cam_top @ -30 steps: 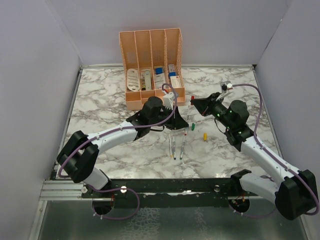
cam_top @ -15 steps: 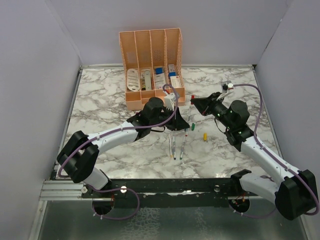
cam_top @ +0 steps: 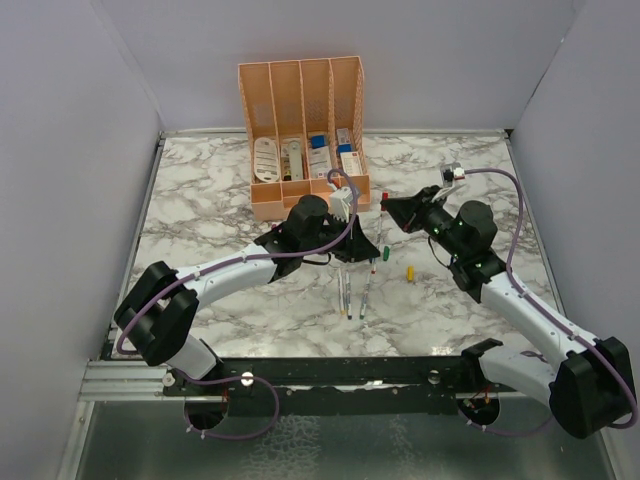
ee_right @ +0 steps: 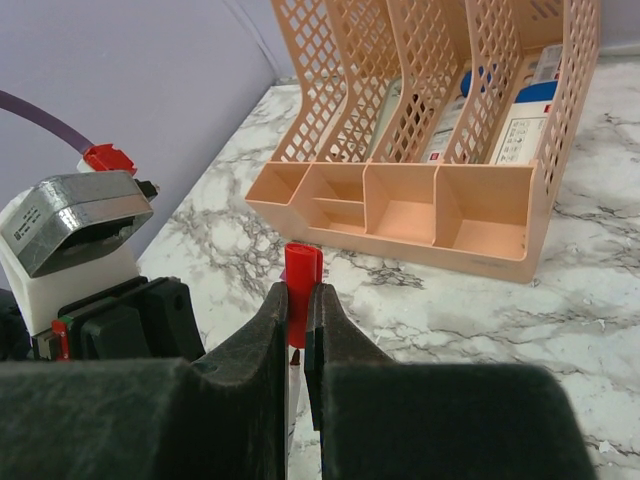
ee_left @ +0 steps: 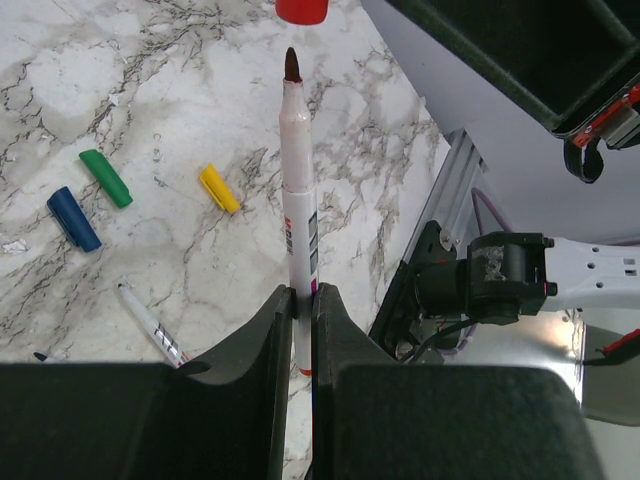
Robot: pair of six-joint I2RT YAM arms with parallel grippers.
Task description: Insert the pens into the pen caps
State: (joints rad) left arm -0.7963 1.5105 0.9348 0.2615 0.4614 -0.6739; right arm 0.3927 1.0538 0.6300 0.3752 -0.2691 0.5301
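**Red pen lined up just short of its cap**

The red pen point(ee_left: 298, 200) is held in the air over the middle of the counter point(cam_top: 200, 200), nib pointing away from the left gripper point(ee_left: 303, 300). That gripper is clamped tight on the lower barrel. This leaves most of the pen's length free, probably so the nib end can slide into a cap without the fingers getting in the way.

Just past the nib, with a small gap between them, is the red cap point(ee_right: 302, 272). It is pinched between the fingers of the right gripper point(ee_right: 297, 305), and its end pokes out beyond them. In the left wrist view, cap and nib look nearly in line. The step in hand seems to be final alignment, and a short push along the pen's axis should seat it. If the two are slightly off axis, the nib could catch the cap's rim and twist the cap in its grip.

The other pieces lie loose on the counter:
- The green cap point(ee_left: 105, 178) and blue cap point(ee_left: 73, 218) are close together, and the yellow cap is apart from them.
- Three uncapped pens point(cam_top: 343, 290) lie side by side, nearer than the grippers.

The peach organiser point(cam_top: 255, 100) stands at the far side, just beyond where the grippers meet. It plays no part in this step.
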